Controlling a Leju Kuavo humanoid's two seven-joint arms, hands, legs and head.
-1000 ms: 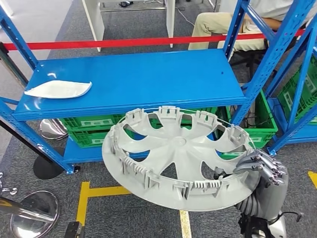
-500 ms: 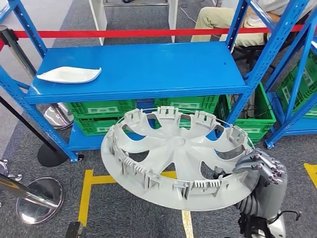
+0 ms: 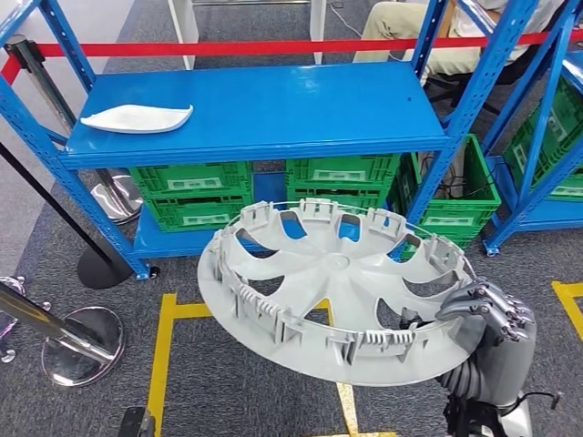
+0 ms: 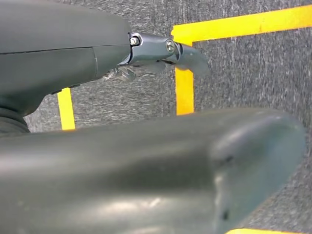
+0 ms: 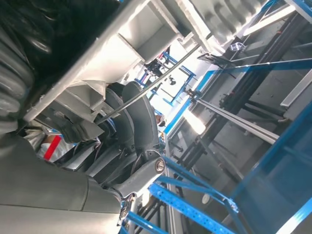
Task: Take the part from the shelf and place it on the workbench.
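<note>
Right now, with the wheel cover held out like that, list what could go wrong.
1. The right hand grips the wheel cover at one edge only, and most of the disc juts out unsupported; it could sag or slip from the fingers.
2. The cover's far rim hangs close to the blue shelf and the green crates; a turn might clip them.
3. The stanchion base sits on the floor nearby, to the left of the wide disc; a step could catch it.

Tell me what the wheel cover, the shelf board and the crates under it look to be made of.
Wheel cover: probably moulded plastic, matt light grey; thin ribs and clips line its rim.
Shelf board: likely painted sheet metal, glossy blue with light glare.
Crates: apparently plastic, green, with lattice walls.
</note>
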